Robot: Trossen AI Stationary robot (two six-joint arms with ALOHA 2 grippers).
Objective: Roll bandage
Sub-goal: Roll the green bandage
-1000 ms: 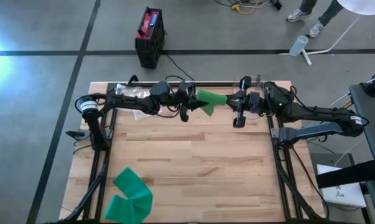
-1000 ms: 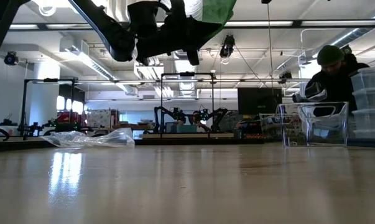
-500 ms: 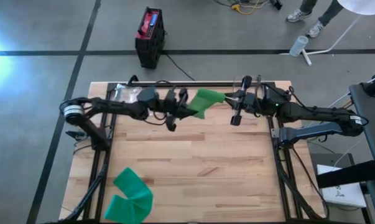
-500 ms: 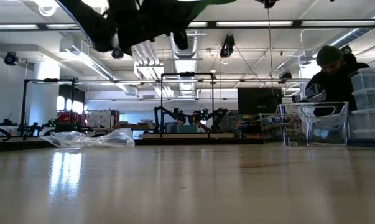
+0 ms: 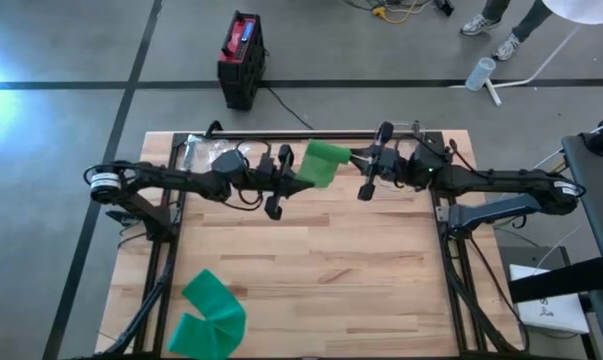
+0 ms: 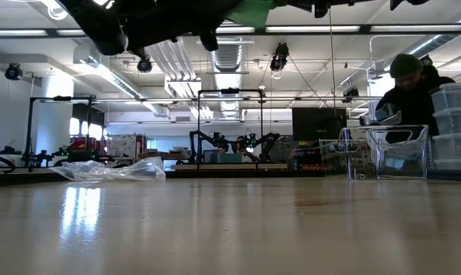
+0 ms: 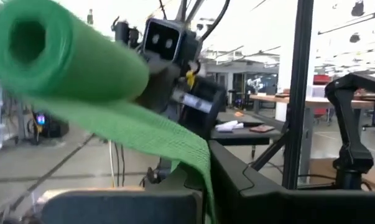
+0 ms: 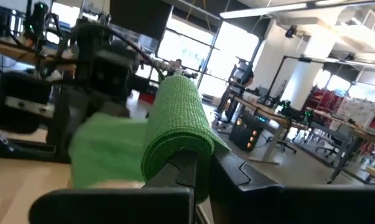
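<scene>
A green bandage [image 5: 324, 163] hangs high over the far middle of the table, between my two grippers. One part of it is a roll [image 7: 63, 62] and from that a flat tail runs off. My left gripper [image 5: 299, 182] comes from the table's left and is shut on the tail. My right gripper [image 5: 353, 157] comes from the right and is shut on the roll [image 8: 178, 124]. In the low view only a green edge [image 6: 253, 8] shows at the top, far above the tabletop. A second green bandage [image 5: 209, 312] lies loose at the table's near left corner. My left gripper pinches the bandage's flat tail [image 7: 196, 149] between its two fingers, coming about level from the table's left. The tail runs straight from the fingers to the roll, clear of the table. My right gripper pinches the roll at its near end [image 8: 175, 146] between its two fingers, about level from the table's right. The roll lies along the fingers and sticks out past them toward the left gripper, lifted clear of the table.
A crumpled clear plastic bag [image 5: 206, 150] lies at the far left edge. A clear box [image 6: 383, 153] stands at the far right. A person [image 6: 410, 92] sits beyond the table's far right. The wooden tabletop [image 5: 311, 270] lies bare across its middle and near right.
Both grippers have moved toward the table's left edge, carrying the bandage with them, and it stays lifted clear. The left arm has drawn back farther and its wrist has rolled. Both stay shut.
</scene>
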